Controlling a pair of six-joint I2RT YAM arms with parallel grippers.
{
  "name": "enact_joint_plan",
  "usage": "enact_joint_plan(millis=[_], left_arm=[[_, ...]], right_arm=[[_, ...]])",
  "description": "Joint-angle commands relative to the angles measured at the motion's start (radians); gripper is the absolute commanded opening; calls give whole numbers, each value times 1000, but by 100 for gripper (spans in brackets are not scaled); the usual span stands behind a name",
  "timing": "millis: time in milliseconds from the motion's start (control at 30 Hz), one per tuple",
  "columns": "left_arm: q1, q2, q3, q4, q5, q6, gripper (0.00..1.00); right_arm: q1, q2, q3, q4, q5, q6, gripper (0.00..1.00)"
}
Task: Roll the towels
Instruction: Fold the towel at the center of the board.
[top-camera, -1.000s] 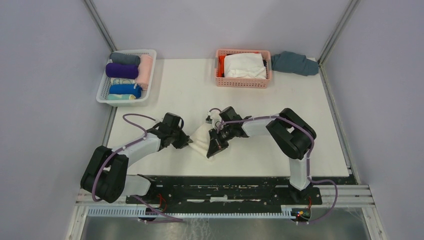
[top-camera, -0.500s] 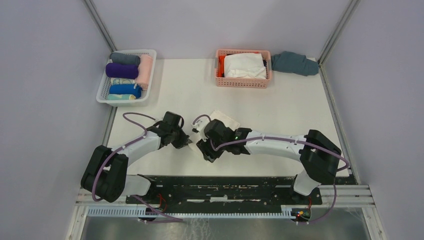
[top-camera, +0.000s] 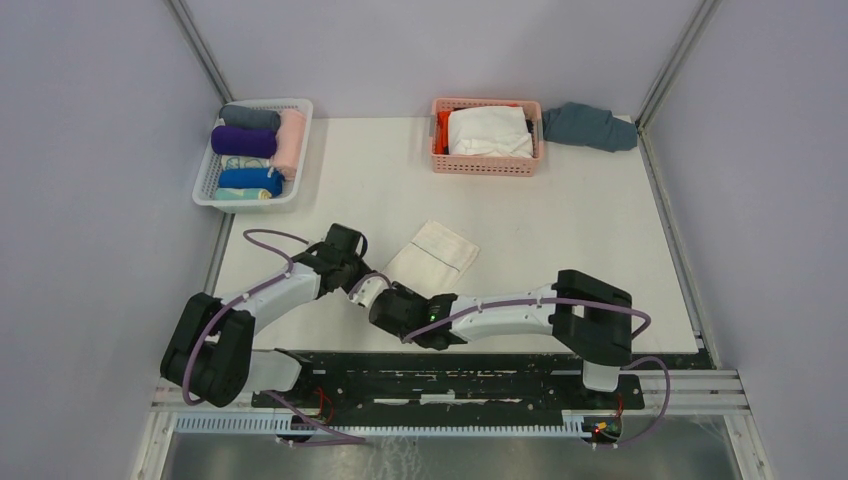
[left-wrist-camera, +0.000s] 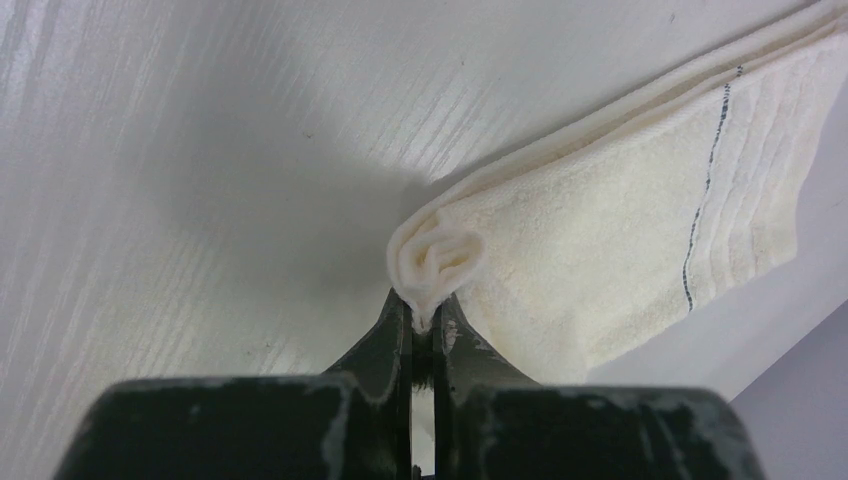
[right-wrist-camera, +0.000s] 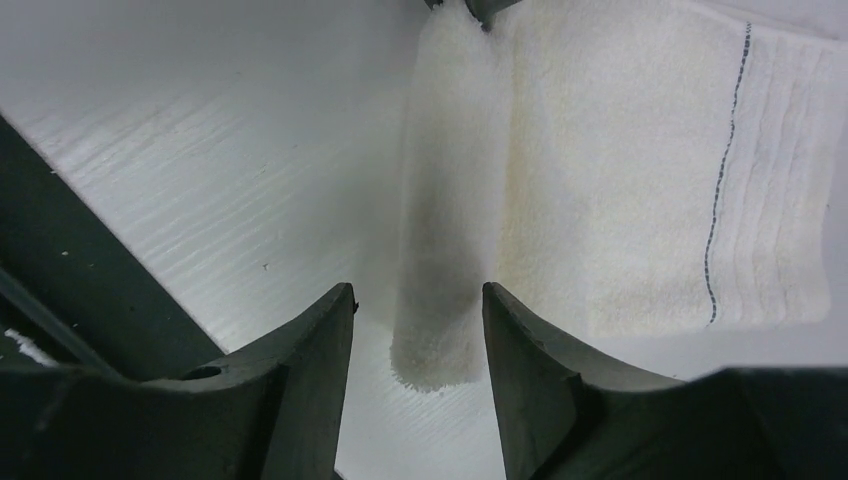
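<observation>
From above, the right claw (right-wrist-camera: 418, 300) lies hidden under its own wrist, which also covers the cream towel's (top-camera: 432, 255) rolled end. The 2 wrist views cut the towel off at their edges, and the right wrist view shows the left claw (left-wrist-camera: 424, 322) only as a sliver.

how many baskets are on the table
2. A white basket at the far left, packed with rolled cloths; a pink basket at the far edge, middle, holding white cloth. None seems hidden.
</observation>
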Motion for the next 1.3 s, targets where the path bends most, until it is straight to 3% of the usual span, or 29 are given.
enact_joint_plan(millis=[0, 167, 333, 433, 567, 667, 767, 967, 1167, 1267], left_arm=[[0, -25, 16, -6, -9, -41, 3], [1, -33, 11, -6, -16, -46, 3], [1, -40, 7, -9, -21, -38, 5], [1, -66, -6, -4, -32, -32, 14], [1, -134, -28, 6, -59, -10, 38], [2, -200, -35, -2, -90, 20, 58], [1, -282, -39, -22, -122, 47, 69], [6, -387, -78, 1, -94, 91, 73], [8, -387, -115, 26, -42, 96, 74], [10, -382, -140, 55, -17, 91, 74]], right_arm=[[16, 56, 66, 35, 149, -33, 56], [19, 92, 78, 23, 165, -39, 45], [10, 70, 60, 25, 57, -50, 19], [-42, 26, 33, 40, -143, -42, 10], [-149, -25, -13, 89, -447, -1, 1], [-241, -41, -50, 154, -677, 54, 1], [-328, -26, -75, 235, -899, 127, 0], [-472, 106, -112, 452, -1232, 335, 1], [-568, 243, -212, 878, -1367, 651, 1], [-600, 308, -243, 1012, -1394, 760, 0]])
